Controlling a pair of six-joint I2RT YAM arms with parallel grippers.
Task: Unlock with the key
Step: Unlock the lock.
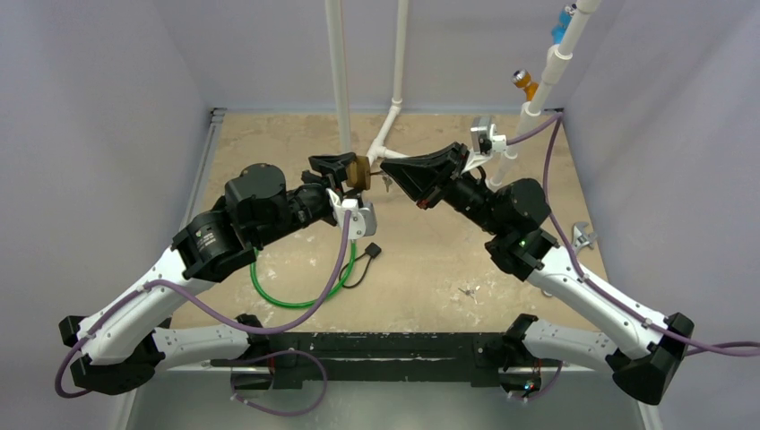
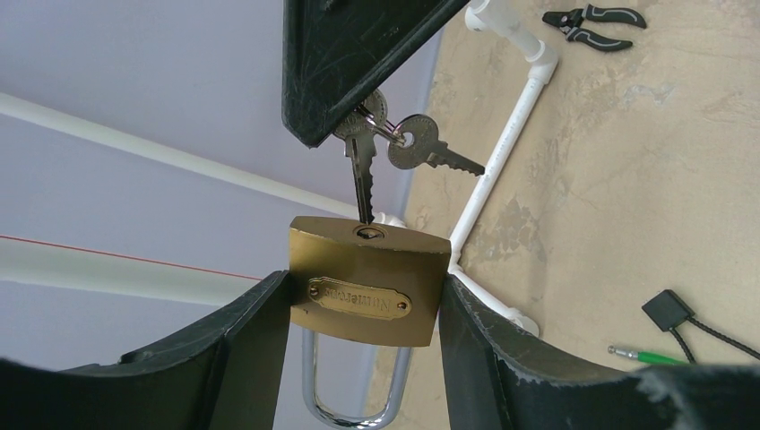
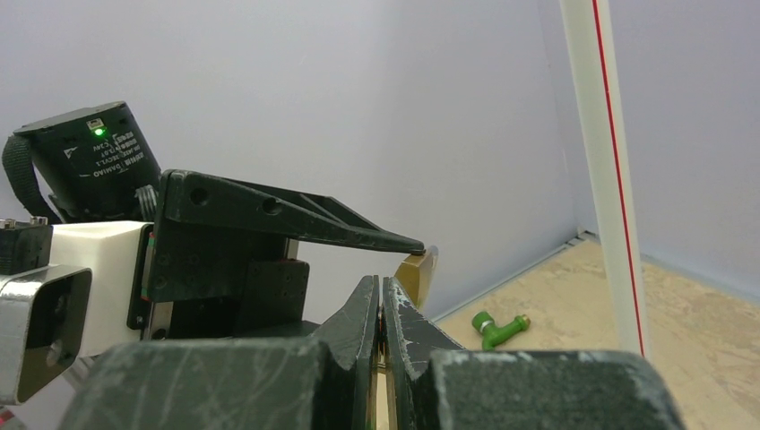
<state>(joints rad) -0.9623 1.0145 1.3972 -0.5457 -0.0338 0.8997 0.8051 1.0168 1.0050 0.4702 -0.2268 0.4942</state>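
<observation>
A brass padlock point(image 2: 367, 291) with a closed steel shackle point(image 2: 354, 394) is clamped between my left gripper's point(image 2: 363, 313) two fingers and held up off the table. It also shows in the top view point(image 1: 359, 173) and edge-on in the right wrist view point(image 3: 418, 271). My right gripper point(image 1: 392, 169) is shut on a silver key point(image 2: 362, 170) whose tip is just short of the keyhole point(image 2: 368, 233) on the lock's end. A second key point(image 2: 423, 148) hangs loose from the same ring. In the right wrist view the fingers point(image 3: 384, 305) are pressed together on the key's head.
White pipes point(image 1: 339, 72) rise just behind the lock. A green cable loop point(image 1: 300, 291) and a small black tag point(image 1: 373, 252) lie on the table under the left arm. Pliers point(image 2: 596, 25), a wrench point(image 1: 584, 236) and a green pipe fitting point(image 3: 497, 328) lie farther off.
</observation>
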